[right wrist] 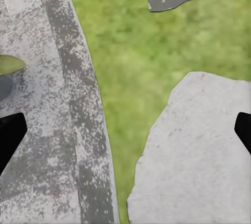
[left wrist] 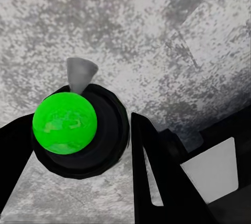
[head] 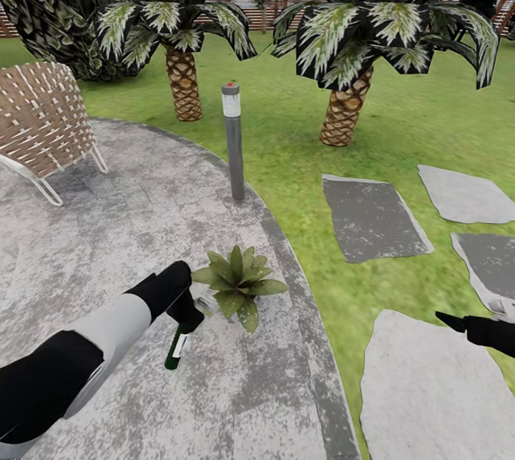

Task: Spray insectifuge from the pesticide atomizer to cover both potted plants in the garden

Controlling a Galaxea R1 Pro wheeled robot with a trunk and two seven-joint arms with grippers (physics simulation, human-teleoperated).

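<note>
The pesticide atomizer (head: 177,348) is held by the left gripper (head: 187,313) above the round paved patio (head: 129,231), its dark body hanging down and slightly tilted, with the white label facing the camera in the head view. In the left wrist view the bottle is seen end-on as a round dark body (left wrist: 83,138) with a bright green disc at its centre, and the black fingers (left wrist: 157,177) are closed against its sides, so the grip is narrow and firm around the bottle. Just beside the bottle, on the patio near its curved edge, one potted plant (head: 237,282) is seen as a rosette of pointed green leaves; its pot is hidden beneath the foliage.

The right gripper (head: 458,323) is held apart over a stepping stone (head: 429,388) on the lawn (head: 300,159). In the right wrist view its finger tips (right wrist: 10,135) are seen spread wide at the frame's sides, with nothing between them.

Further off, a grey bollard lamp (head: 232,142) stands at the patio's rim, a wicker chair (head: 43,124) is placed on the paving, and two palms (head: 343,66) rise before a wooden fence (head: 265,9).
</note>
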